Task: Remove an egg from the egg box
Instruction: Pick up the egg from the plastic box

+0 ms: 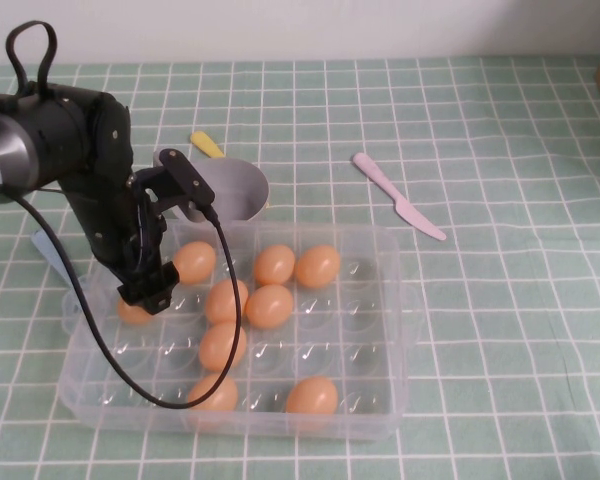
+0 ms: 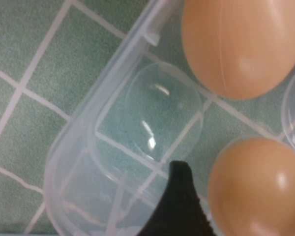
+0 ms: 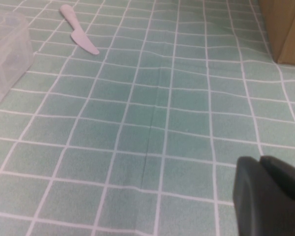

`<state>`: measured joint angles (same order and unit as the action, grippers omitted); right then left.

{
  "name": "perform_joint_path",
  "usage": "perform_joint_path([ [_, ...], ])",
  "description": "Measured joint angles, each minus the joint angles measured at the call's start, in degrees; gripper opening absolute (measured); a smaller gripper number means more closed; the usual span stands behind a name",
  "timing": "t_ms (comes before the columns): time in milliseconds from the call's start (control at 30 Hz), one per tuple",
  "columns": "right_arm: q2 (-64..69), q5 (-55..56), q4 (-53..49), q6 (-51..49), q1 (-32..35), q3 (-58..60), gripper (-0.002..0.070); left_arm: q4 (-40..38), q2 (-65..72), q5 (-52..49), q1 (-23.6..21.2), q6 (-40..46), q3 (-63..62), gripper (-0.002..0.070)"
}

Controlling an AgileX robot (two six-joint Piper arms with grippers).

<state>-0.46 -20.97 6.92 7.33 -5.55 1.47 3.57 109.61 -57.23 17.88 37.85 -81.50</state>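
The clear plastic egg box [image 1: 380, 300] lies at the table's front with several orange-tan eggs in its dimples. My left gripper [image 1: 145, 292] is down inside the box's left end, over the egg [image 1: 130, 313] in the leftmost column. In the left wrist view one black finger [image 2: 179, 206] stands close beside that egg [image 2: 255, 189], with a thin gap between them; the other finger is out of frame. Another egg [image 2: 241, 44] lies further on. My right gripper [image 3: 260, 162] is shut and empty over bare tablecloth, right of the box's corner [image 3: 5, 49].
A grey cup [image 1: 235, 190] with a yellow knife partly hidden behind it stands just behind the box. A pink plastic knife [image 1: 398, 195] lies at back right and also shows in the right wrist view [image 3: 78, 35]. A brown carton [image 3: 285, 29] stands at the far right edge.
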Motion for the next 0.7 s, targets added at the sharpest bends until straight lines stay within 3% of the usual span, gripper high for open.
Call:
perform_joint_path([
  [700, 0.0, 0.0, 0.0, 0.0, 0.0, 0.0, -0.0017, -0.2, 3.2, 0.2, 0.0, 0.0, -0.1, 0.0498],
])
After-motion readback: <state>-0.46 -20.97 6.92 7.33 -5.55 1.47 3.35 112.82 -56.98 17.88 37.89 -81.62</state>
